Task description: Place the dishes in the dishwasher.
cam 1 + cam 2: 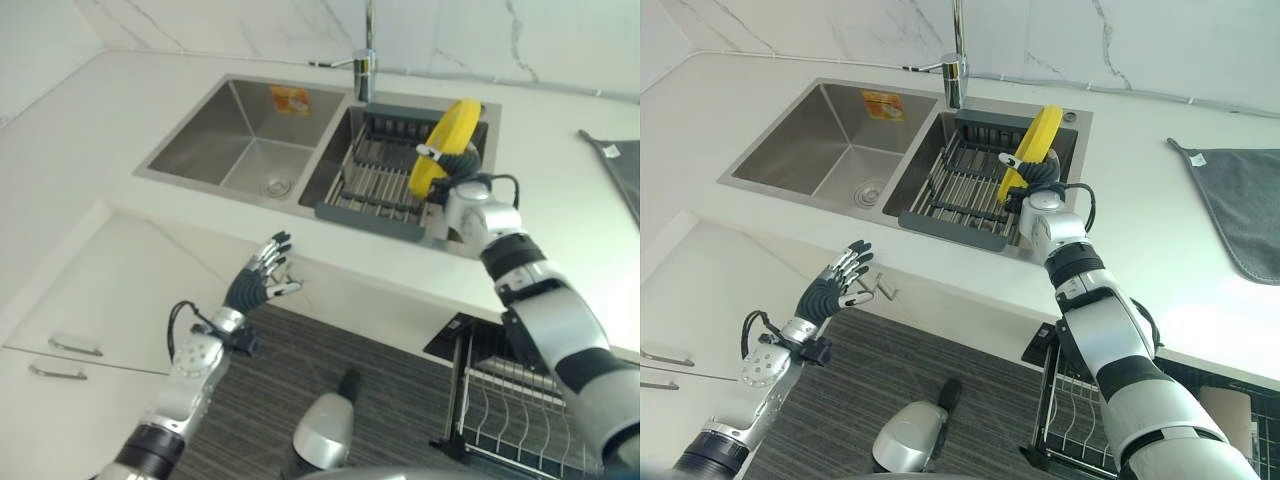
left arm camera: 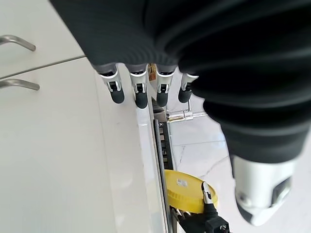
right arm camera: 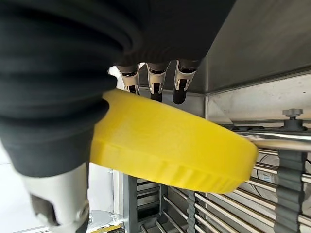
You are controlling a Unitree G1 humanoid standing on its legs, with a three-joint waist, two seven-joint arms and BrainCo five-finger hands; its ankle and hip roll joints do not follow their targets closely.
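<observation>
In right hand [image 1: 1032,178]: nothing yet

The round yellow plastic plate [image 1: 1031,148] has a smooth, matt face with fine ribbing along its rim. It stands over the dark grey plastic drying rack with bright metal bars [image 1: 962,190], which looks polished. The double stainless-steel sink [image 1: 240,135] has a brushed, dull sheen, while the chrome tap [image 1: 956,68] is mirror-glossy. The white stone-like table [image 1: 90,120] is smooth and satin, and the marble-veined wall [image 1: 1120,40] is glossy. A grey cloth towel [image 1: 1245,205] looks soft and matt. The white cabinet fronts [image 1: 100,300] are smooth, with brushed metal handles [image 2: 17,83]. The dark floor [image 1: 300,370] has a ribbed, matt texture.
</observation>
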